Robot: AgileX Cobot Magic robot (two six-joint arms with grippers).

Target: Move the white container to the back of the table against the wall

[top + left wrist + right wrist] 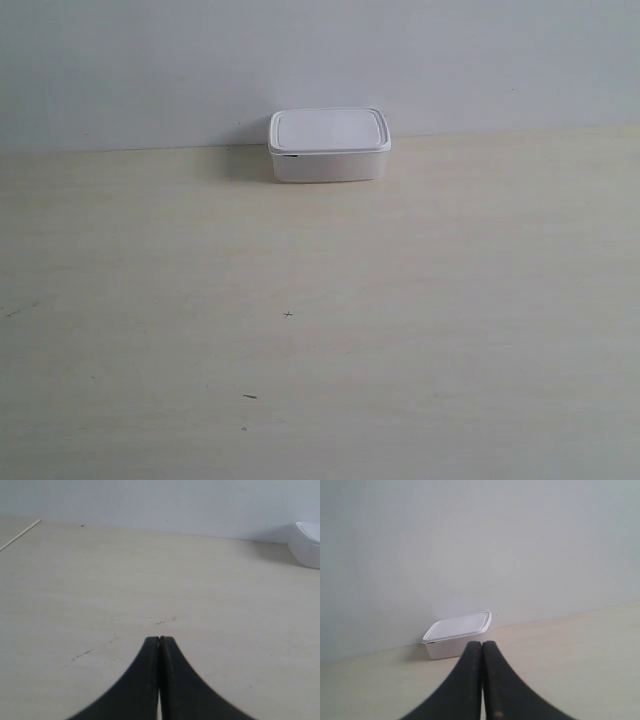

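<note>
The white container point(328, 146) stands at the back of the table point(320, 320), close against the wall point(320, 60), with its lid on. No arm shows in the exterior view. In the right wrist view the container point(456, 635) lies beyond my right gripper point(482, 644), whose black fingers are pressed together with nothing between them, well apart from the box. In the left wrist view only a corner of the container point(307, 545) shows at the picture's edge, far from my left gripper point(160, 639), which is also shut and holds nothing.
A few tiny dark specks point(288, 315) mark the pale table top. The table's side edge point(20, 534) shows in the left wrist view. The wall point(480, 550) runs along the whole back.
</note>
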